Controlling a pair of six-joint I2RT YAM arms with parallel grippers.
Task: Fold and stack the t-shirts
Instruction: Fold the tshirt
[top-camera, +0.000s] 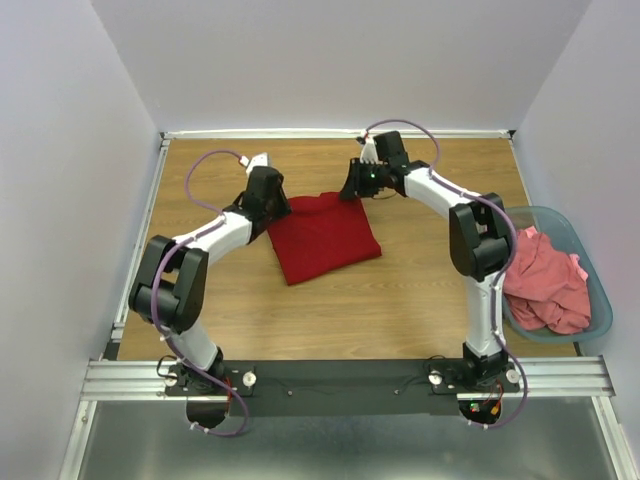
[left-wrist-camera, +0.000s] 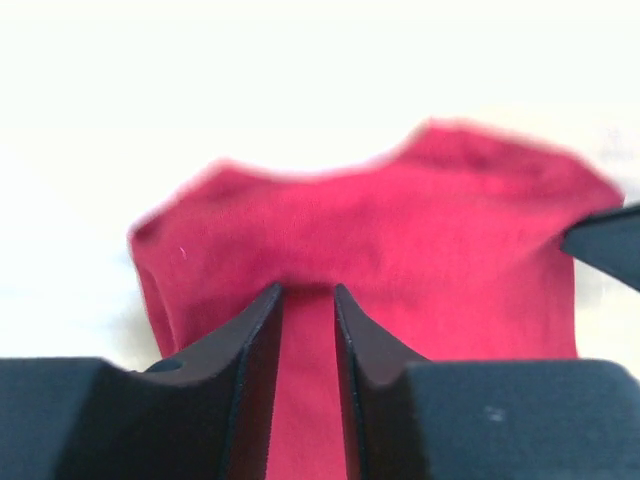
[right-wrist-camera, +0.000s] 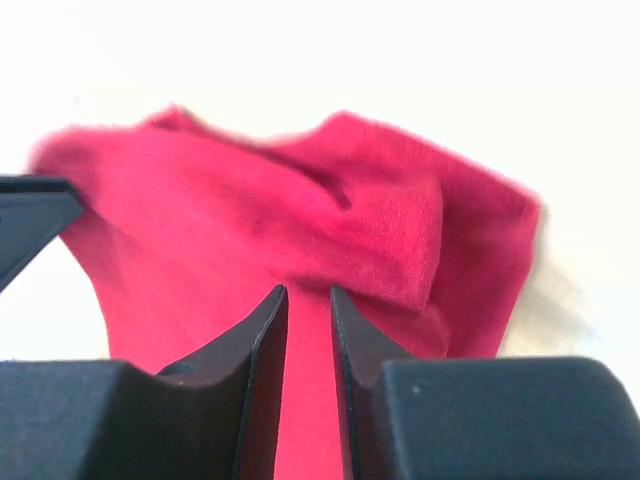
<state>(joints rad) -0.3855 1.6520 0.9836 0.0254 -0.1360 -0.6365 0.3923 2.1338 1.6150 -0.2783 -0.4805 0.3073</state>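
Note:
A dark red t-shirt (top-camera: 325, 240) lies folded into a rough square on the wooden table (top-camera: 330, 310). My left gripper (top-camera: 272, 210) sits at its far left corner and my right gripper (top-camera: 352, 185) at its far right corner. In the left wrist view the left gripper (left-wrist-camera: 307, 290) is slightly open, with red cloth (left-wrist-camera: 400, 230) visible between its narrow jaws. The right wrist view shows the right gripper (right-wrist-camera: 307, 290) the same way, slightly open above a fold of the shirt (right-wrist-camera: 250, 220). Lighter salmon-pink t-shirts (top-camera: 545, 285) lie heaped in a basket.
The grey-blue plastic basket (top-camera: 560, 215) stands at the table's right edge, beside the right arm. White walls close the table on three sides. The arms' mounting rail (top-camera: 340, 378) runs along the near edge.

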